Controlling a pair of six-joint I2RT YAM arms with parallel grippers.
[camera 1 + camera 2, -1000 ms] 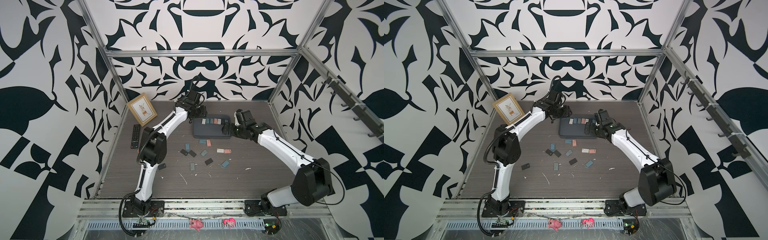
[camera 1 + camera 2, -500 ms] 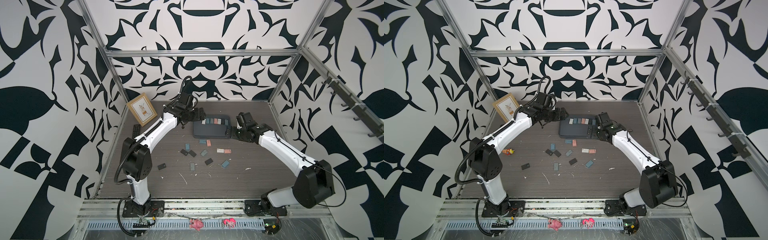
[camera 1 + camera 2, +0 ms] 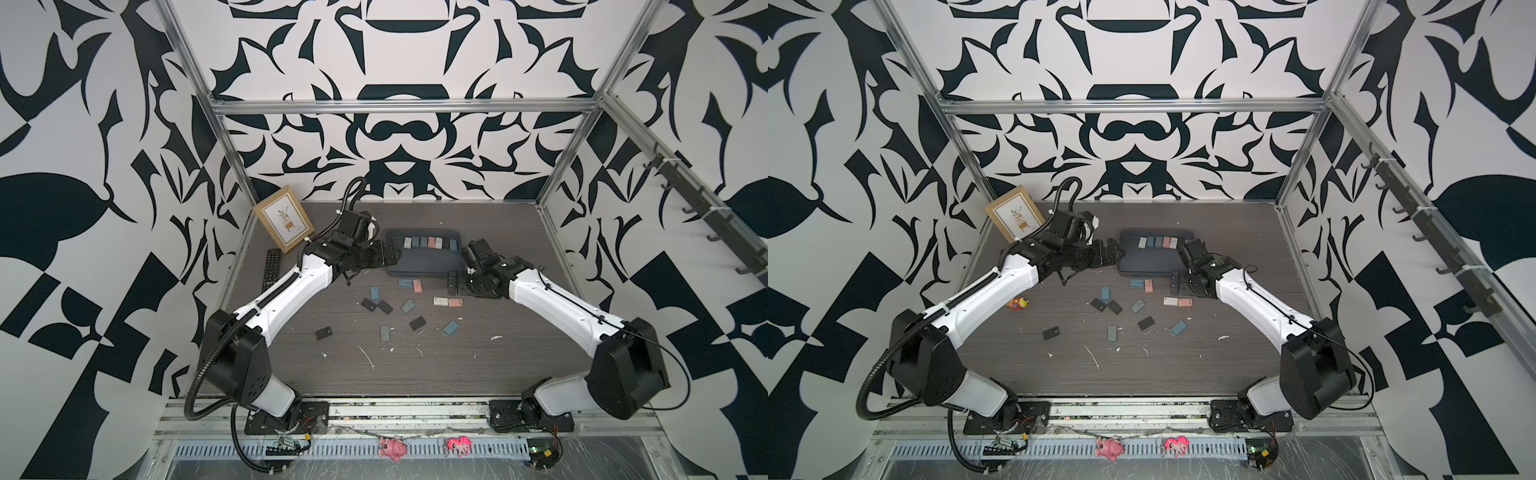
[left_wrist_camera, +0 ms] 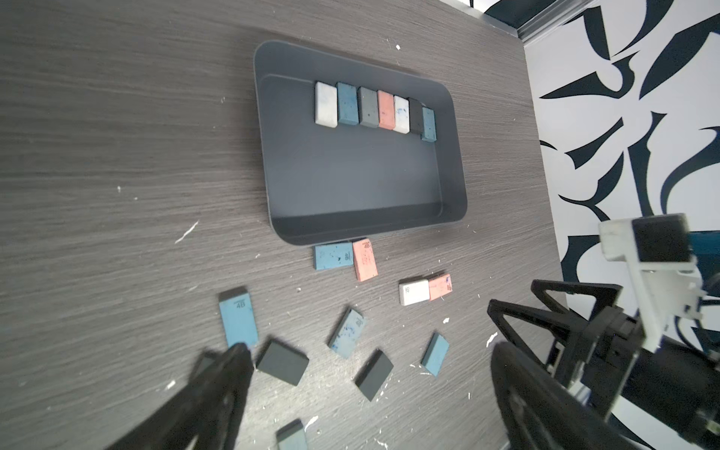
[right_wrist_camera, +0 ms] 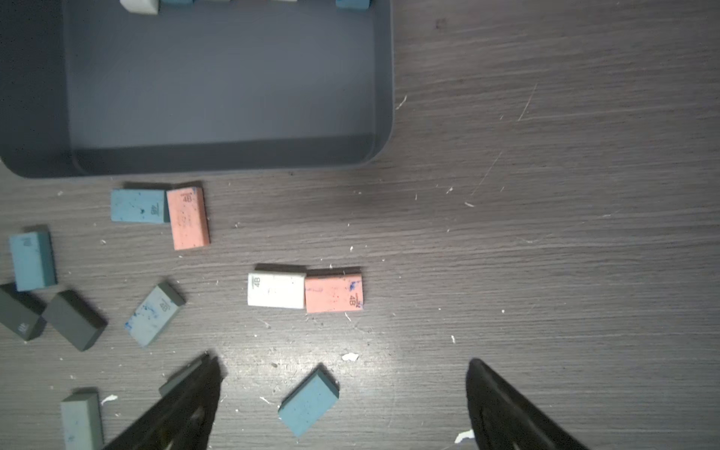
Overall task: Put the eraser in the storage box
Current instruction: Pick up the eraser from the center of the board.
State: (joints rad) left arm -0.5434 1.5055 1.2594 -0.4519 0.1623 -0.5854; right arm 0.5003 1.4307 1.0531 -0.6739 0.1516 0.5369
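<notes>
Tan picture frame (image 3: 284,218) in the far corner, black remote control (image 3: 271,269) just beside it, pink toys (image 3: 392,448) at the front.

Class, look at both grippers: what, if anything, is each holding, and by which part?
Nothing is held. The left gripper and right gripper both show wide-open, empty jaws; the erasers lie on the table or in the storage box.

Storage box (image 4: 350,175): near half of the floor is bare and open from above. A row of seven erasers (image 4: 374,107), side by side, runs along the far wall. Blue and pink erasers (image 4: 345,259) lie just outside the near wall. Loose erasers (image 3: 407,306) are scattered over mid-table in front. The table (image 5: 545,195) toward the right wall holds only crumbs. The left gripper (image 3: 394,254) stands at the box's left end and the right gripper (image 3: 454,283) at its near right corner, jaws wide apart.
</notes>
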